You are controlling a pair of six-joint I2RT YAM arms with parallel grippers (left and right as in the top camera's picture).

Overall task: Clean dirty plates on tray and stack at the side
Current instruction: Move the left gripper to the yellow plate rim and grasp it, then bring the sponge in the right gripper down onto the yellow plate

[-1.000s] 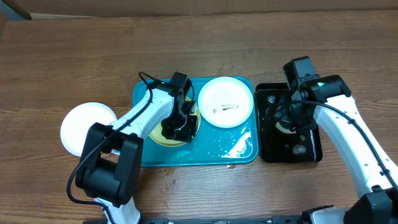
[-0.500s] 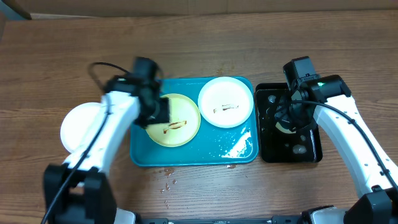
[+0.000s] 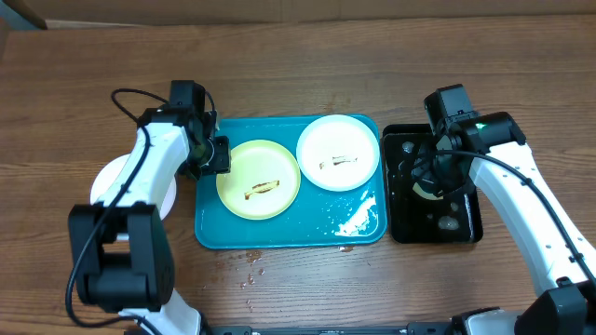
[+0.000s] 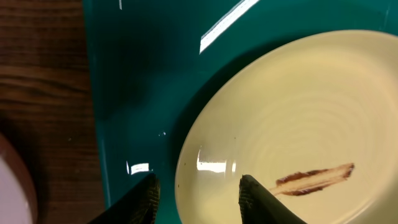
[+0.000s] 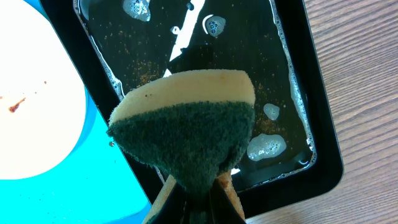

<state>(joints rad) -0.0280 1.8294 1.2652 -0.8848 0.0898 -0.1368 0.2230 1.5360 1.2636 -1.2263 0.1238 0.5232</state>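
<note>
left jaws released, pulled back to rim of yellow plate point(image 3: 244, 166) | right jaws clench sponge point(image 5: 186, 134) (unchanged)

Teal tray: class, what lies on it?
A pale yellow-green plate and a white plate, each with a brown smear, plus wet patches. The tray floor beneath both plates is covered.

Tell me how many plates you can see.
3. A yellow-green plate and a white plate lie on the teal tray; a second white plate sits on the table left of it, partly under the left arm.
</note>
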